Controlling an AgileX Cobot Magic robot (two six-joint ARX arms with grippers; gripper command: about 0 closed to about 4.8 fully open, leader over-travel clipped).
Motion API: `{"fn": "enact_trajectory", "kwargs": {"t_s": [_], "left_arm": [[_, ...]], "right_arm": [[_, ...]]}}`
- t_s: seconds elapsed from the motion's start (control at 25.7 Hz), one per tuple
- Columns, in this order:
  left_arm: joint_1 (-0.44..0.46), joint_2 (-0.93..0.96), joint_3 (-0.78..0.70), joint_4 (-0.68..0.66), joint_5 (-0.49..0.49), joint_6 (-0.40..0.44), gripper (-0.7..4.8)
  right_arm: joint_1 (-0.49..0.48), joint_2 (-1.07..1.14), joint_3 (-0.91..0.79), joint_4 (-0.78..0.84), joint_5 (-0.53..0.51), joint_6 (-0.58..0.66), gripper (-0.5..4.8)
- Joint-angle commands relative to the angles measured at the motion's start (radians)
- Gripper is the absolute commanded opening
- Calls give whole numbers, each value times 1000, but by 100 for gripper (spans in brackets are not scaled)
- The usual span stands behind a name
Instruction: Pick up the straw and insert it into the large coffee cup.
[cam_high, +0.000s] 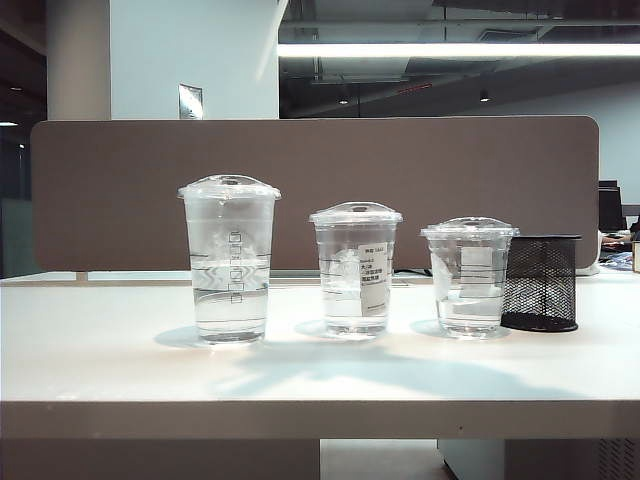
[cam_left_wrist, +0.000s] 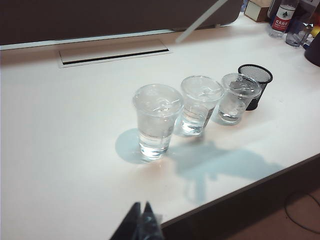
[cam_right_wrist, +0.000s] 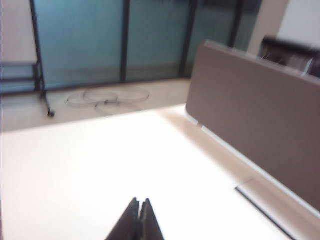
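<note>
1. Straw is showing only in the left wrist view, as a thin white streak slanting high above the table, well behind the large coffee cup; what is holding it is out of frame.
2. Large coffee cup is standing upright, lidded, with the medium cup beside it, then the short cup and the black mesh holder.
3. Left gripper is hanging clenched, empty, in front of the large coffee cup.
4. Right gripper is moving clenched over bare table beside the brown divider; nothing is visible between its tips.
</note>
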Motion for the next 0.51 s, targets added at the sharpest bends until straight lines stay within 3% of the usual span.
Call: {"fn": "enact_trajectory", "kwargs": {"t_s": [0.04, 0.51], "left_arm": [[0, 0, 2, 13, 5, 3, -2], [0, 0, 3, 13, 3, 3, -2]], "right_arm": [[38, 59, 81, -116, 11, -66, -1], [127, 111, 95, -249, 64, -167, -1]]}}
